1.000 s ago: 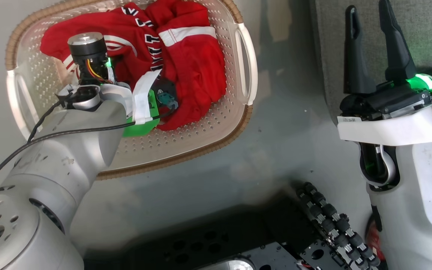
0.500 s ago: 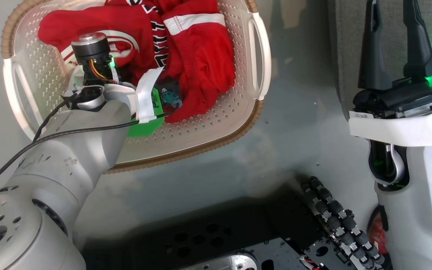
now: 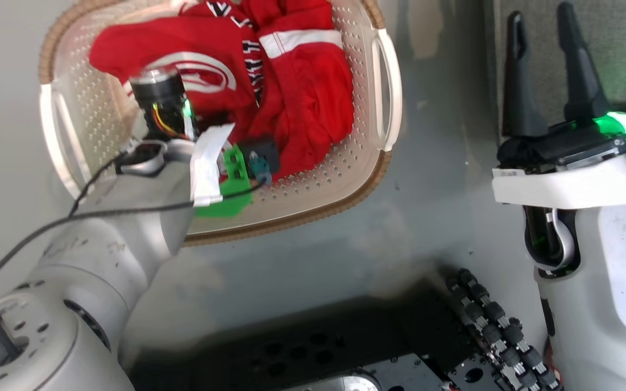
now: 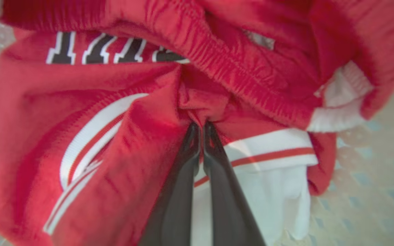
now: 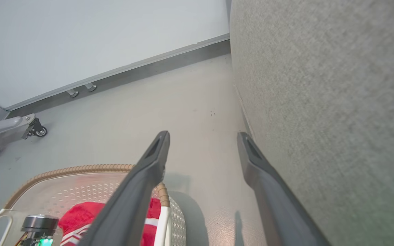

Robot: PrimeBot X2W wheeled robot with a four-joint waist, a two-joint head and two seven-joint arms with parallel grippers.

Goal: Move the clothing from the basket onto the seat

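In the basket (image 3: pixel 318 179) at the far left, the red sports clothing (image 3: pixel 302 103) is heaped, and a fold of it is pinched between the almost closed fingers of the left tool (image 4: pixel 199 128). The fabric is judged soft, light and slippery, so a bunched fold or the elastic waistband is best taken. The right tool (image 3: pixel 539 16) is held wide open and empty by the seat (image 3: pixel 617 49). Open floor (image 3: pixel 432 179) is seen between them; the basket's rim must be cleared.
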